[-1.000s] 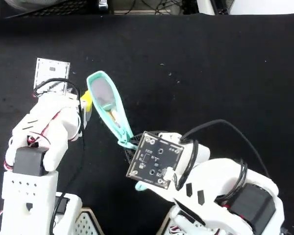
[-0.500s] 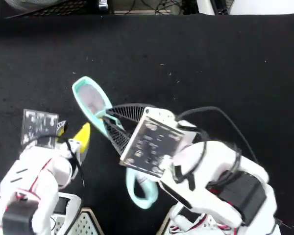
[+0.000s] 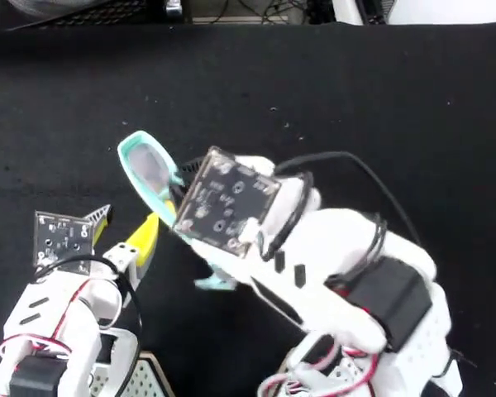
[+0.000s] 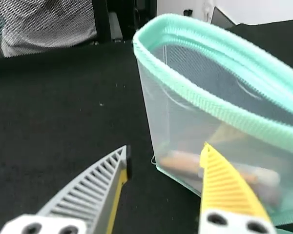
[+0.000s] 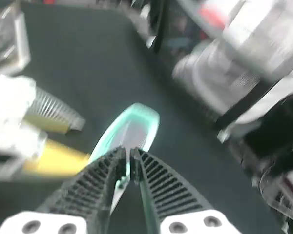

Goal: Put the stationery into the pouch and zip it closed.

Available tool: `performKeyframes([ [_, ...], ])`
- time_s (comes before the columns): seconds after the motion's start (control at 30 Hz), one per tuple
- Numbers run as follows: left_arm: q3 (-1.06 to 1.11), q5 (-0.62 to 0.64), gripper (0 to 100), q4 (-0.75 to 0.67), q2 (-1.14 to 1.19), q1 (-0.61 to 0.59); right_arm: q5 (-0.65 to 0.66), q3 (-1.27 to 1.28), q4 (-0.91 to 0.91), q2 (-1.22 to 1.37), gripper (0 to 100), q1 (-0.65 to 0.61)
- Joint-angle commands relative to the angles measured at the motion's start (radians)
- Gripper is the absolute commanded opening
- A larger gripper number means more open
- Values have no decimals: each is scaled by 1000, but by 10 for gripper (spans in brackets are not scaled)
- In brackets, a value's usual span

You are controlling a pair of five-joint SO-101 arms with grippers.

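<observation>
The mesh pouch (image 3: 146, 166) with a mint-green zip lies on the black table, its far end free and the rest under the right arm. In the left wrist view the pouch (image 4: 195, 112) stands close ahead, with pens (image 4: 185, 163) showing through its mesh. My left gripper (image 4: 165, 147) is open just short of it, a grey finger (image 4: 95, 187) and a yellow finger (image 4: 224, 187) spread apart. My right gripper (image 5: 128, 163) is shut on the pouch's zip edge (image 5: 121, 183), partway along the pouch (image 5: 132, 124).
The right arm's wrist board (image 3: 225, 203) hangs over the pouch's middle. The left gripper (image 3: 128, 217) sits to the near left of the pouch. Black cloth (image 3: 355, 99) stretches bare to the far side and right. Cables and gear lie past the table's far edge.
The right gripper has slid along the zip toward the pouch's far end. The left gripper has come off the pouch's far end and drawn back to the near left. The pouch shifted left.
</observation>
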Motion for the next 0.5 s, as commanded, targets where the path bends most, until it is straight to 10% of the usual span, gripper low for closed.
performKeyframes([
  [0.0,-5,5,245,8,2,8,-43,-81,241,2,106,14],
  [0.47,4,8,245,8,-3,13,-278,469,201,-392,196,-129],
])
